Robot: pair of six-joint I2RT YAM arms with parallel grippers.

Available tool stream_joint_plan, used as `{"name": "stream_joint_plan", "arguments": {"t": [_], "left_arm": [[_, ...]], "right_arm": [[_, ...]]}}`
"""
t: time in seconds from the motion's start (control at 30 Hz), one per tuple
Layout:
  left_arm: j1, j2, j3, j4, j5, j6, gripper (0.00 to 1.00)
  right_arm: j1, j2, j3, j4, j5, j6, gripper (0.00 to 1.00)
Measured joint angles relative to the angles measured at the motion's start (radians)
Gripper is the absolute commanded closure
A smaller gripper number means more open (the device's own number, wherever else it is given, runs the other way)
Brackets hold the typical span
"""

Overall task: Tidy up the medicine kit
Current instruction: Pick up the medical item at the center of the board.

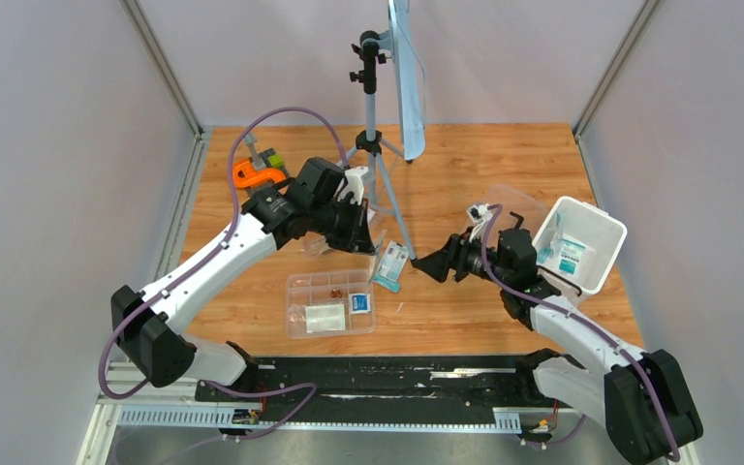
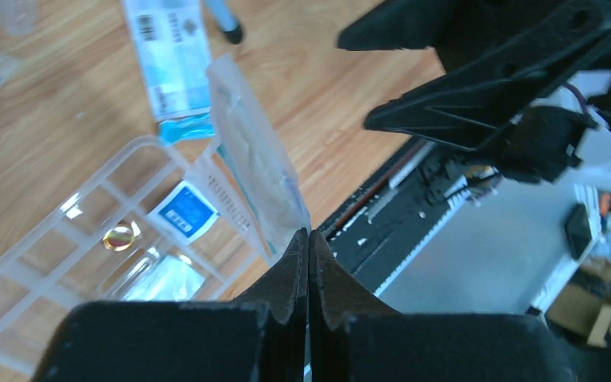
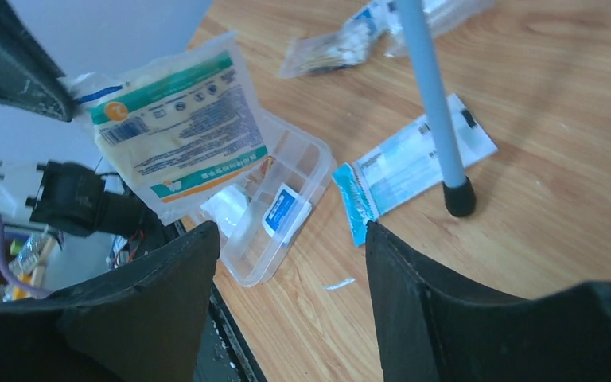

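My left gripper [image 2: 309, 232] is shut on the edge of a white-and-teal medical packet [image 2: 254, 155], which hangs above the clear divided tray [image 2: 44, 267]. The same packet [image 3: 179, 131] fills the upper left of the right wrist view. The tray [image 1: 295, 283] holds a small blue packet [image 1: 359, 302], a white packet [image 1: 325, 318] and a small amber piece [image 1: 335, 291]. A teal-blue packet [image 1: 390, 263] lies on the wood right of the tray. My right gripper [image 1: 424, 263] is open and empty just right of that packet [image 3: 414, 163]. The white tub [image 1: 596, 215] stands at the right with teal packets inside.
A tripod [image 1: 372, 136] stands mid-table, one leg's foot [image 3: 459, 199] close to the teal-blue packet. An orange-and-grey tool [image 1: 257, 172] lies at the back left. A clear lid [image 1: 515, 201] lies beside the tub. A bag of small white items [image 3: 334, 48] lies farther back.
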Motion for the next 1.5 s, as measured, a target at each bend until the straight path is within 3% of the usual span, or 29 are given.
{"name": "stream_joint_plan", "arguments": {"t": [0.4, 0.6, 0.87, 0.97, 1.23, 1.33, 1.4, 1.43, 1.47, 1.5], "left_arm": [[-0.003, -0.072, -0.006, 0.124, 0.415, 0.164, 1.0], [-0.003, -0.116, -0.009, 0.181, 0.514, 0.187, 1.0], [-0.003, -0.1, -0.038, 0.234, 0.581, 0.186, 1.0], [-0.003, -0.095, -0.038, 0.243, 0.587, 0.186, 1.0], [-0.003, -0.055, -0.038, 0.239, 0.579, 0.188, 1.0], [-0.003, -0.036, -0.038, 0.236, 0.565, 0.187, 1.0], [-0.003, -0.028, -0.038, 0.233, 0.554, 0.187, 0.83], [-0.003, -0.027, -0.039, 0.233, 0.546, 0.188, 0.59], [-0.003, -0.025, -0.039, 0.232, 0.531, 0.188, 0.45], [-0.003, -0.024, -0.039, 0.233, 0.519, 0.195, 0.23]], "right_arm": [[0.0, 0.159, 0.027, 0.288, -0.355, -0.121, 0.26], [0.011, 0.178, 0.032, 0.443, -0.486, -0.095, 0.25], [0.047, 0.206, 0.098, 0.529, -0.595, -0.076, 0.27], [0.047, 0.206, 0.106, 0.535, -0.62, -0.07, 0.36], [0.047, 0.206, 0.137, 0.451, -0.652, -0.08, 0.93], [0.047, 0.205, 0.143, 0.393, -0.64, -0.092, 0.99], [0.047, 0.204, 0.143, 0.349, -0.621, -0.1, 1.0], [0.047, 0.204, 0.143, 0.339, -0.616, -0.104, 1.0], [0.047, 0.202, 0.143, 0.317, -0.6, -0.113, 1.0], [0.047, 0.198, 0.143, 0.296, -0.587, -0.123, 1.0]]}}
